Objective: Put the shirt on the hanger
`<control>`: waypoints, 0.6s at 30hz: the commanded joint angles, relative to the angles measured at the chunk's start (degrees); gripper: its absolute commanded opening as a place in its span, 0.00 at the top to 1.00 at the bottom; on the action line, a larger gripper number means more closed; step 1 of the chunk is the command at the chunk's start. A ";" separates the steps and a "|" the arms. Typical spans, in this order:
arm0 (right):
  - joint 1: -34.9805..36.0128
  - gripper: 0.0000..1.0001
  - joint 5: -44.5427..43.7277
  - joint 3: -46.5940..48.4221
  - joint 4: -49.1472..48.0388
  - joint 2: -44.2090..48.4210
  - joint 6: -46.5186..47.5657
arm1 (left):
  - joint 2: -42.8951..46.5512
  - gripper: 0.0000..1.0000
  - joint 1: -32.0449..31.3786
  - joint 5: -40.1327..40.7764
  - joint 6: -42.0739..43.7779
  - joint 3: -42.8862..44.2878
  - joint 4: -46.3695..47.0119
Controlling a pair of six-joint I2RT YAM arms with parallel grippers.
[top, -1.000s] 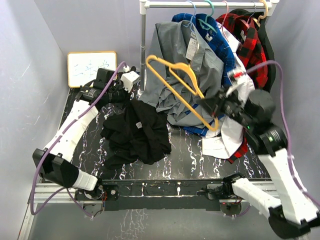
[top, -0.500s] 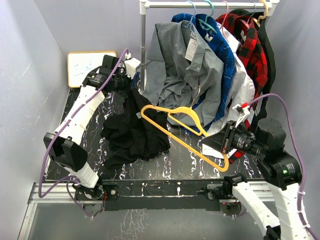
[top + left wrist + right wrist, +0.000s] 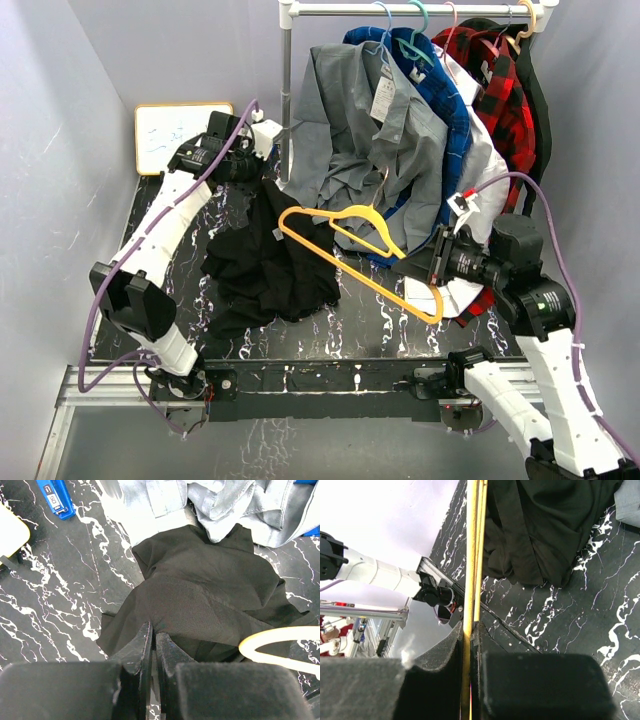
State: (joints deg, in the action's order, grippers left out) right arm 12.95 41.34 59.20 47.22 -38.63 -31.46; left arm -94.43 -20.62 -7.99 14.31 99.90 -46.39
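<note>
The large black soft-fabric shirt [image 3: 270,265] lies crumpled on the dark marbled table [image 3: 350,330], with one edge raised. I judge it light, limp and slippery, best held near the collar. My left gripper [image 3: 152,630] pinches its cloth, jaws pressed together. My right gripper [image 3: 471,627] clamps the thin, stiff yellow-orange plastic hanger [image 3: 471,555] in the air near it.

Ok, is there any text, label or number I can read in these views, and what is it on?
"50", as best I can read: white print on the blue item.
Unreadable: blue scribbles on the whiteboard.
Too small: the paper tag on the grey shirt.
Too small: the white label on the black shirt.
</note>
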 commanded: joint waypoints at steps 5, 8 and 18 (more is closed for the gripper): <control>-0.21 1.00 -2.89 5.34 -4.13 -4.36 1.53 | -2.44 1.00 -2.82 4.91 0.04 2.81 -0.86; -0.26 1.00 -3.71 6.19 -3.37 -5.74 2.51 | -3.92 1.00 -3.56 7.29 0.60 5.26 -1.28; -0.05 1.00 -5.71 11.21 -1.85 -11.18 5.99 | -11.96 1.00 -7.24 13.68 2.06 15.09 -4.97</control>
State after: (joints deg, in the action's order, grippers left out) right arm 12.95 36.27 66.96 47.97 -48.42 -27.55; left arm -105.23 -26.06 2.07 15.66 110.54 -48.88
